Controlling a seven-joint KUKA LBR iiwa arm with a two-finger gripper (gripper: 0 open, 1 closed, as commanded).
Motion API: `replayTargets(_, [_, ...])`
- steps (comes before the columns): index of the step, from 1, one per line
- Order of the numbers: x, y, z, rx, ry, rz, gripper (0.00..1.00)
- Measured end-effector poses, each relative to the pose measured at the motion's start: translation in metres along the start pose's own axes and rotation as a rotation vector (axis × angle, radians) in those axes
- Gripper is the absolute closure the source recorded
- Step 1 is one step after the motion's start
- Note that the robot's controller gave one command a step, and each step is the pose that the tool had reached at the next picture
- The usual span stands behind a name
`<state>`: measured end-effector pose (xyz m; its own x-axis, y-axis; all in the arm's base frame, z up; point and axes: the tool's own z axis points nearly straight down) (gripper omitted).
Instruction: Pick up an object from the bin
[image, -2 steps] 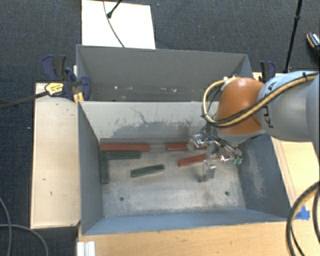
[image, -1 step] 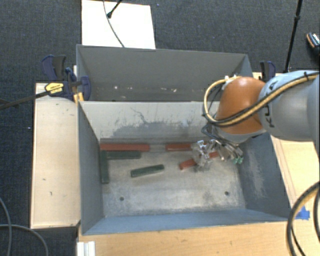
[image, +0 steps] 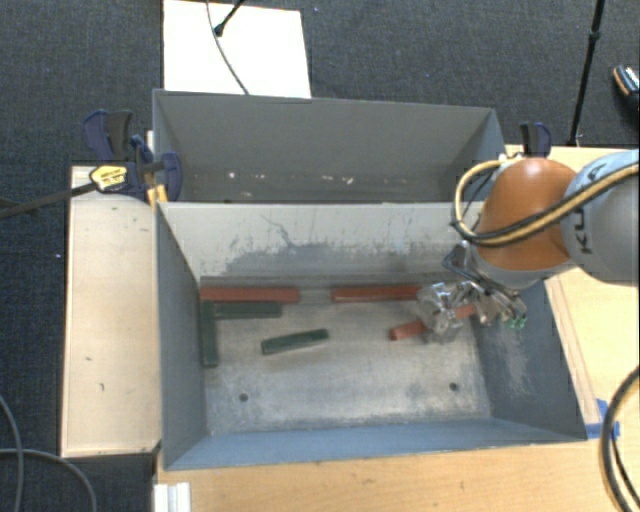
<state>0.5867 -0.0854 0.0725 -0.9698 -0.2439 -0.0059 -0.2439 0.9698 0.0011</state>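
Gripper (image: 443, 318) sits low at the bin's (image: 180, 300) right end, over the short red stick's (image: 405, 331) middle, likely lining up a grab (spread or closed, can't tell).

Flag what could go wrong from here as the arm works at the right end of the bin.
1. The gripper sits over a short red stick lying askew on the floor; if gripped off-centre, it might pivot or slip on lifting.
2. A longer red stick lies just behind, along the back wall; it could get nudged or caught.
3. The wrist is close to the bin's side wall and may brush it.
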Motion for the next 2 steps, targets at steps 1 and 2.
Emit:
replayTargets(1, [0.0005,0.0020,0.0017,0.000,0.004,-0.005,0.00])
replayTargets(2, [0.0006,0.0020,0.0017,0.001,0.004,-0.006,1.00])
